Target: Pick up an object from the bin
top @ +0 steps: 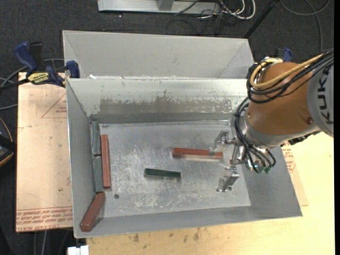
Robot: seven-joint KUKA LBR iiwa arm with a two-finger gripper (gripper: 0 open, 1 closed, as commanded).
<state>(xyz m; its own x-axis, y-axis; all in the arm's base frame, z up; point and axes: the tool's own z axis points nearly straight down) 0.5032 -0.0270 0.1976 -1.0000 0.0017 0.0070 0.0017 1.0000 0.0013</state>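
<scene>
The task is only at its beginning part, as I am judging it: nothing is being lifted out of the bin (159, 92) yet. The gripper (226, 161) is hanging low over the right side of the bin floor, and its fingers (228, 183) are standing wide open, one toward the back wall and one toward the front. Between them the right end of a long red-brown bar (194, 153) is lying flat on the floor, near the middle of the bin and pointing left. The fingers are not closing on it; whether they are touching it, I cannot tell. A short dark green bar (162, 173) is lying just in front of the red-brown one, apart from it and from the gripper. Well away, some more bars (105, 161) are resting in a row along the left wall, and one brown block (92, 213) is sitting in the front left corner. The closing on a thing and the lifting are both remaining to do.
</scene>
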